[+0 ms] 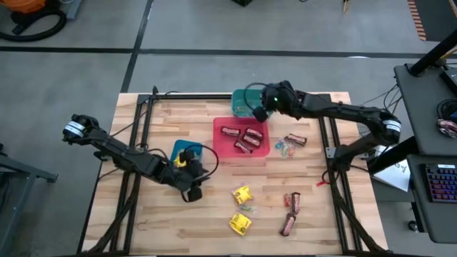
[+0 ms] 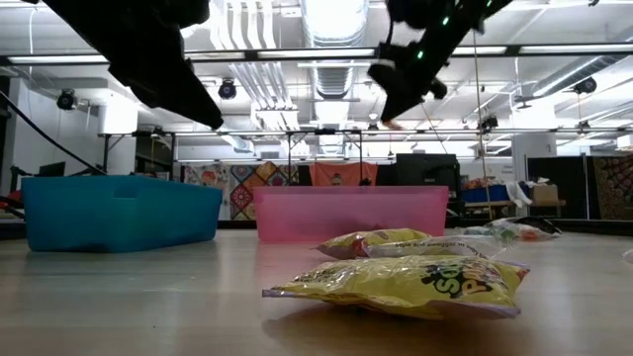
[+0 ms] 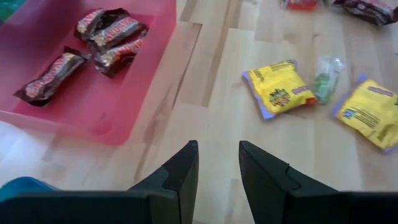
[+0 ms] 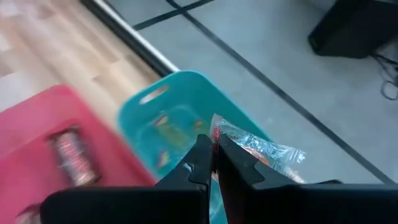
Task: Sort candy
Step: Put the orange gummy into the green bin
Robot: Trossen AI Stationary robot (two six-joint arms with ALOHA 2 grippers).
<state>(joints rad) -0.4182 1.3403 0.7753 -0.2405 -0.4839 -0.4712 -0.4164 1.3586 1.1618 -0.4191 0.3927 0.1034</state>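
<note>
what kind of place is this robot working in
Probably a lab or industrial workshop: the low view shows exposed ceiling ducts and strip lights, and the wooden table stands on a bare concrete floor beside a keyboard.

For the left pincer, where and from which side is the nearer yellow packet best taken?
Judging by its pose, take the yellow packet from above, across its narrower width: it lies flat on the table, apart from the pink bin. The left pincer is only partly open.
</note>
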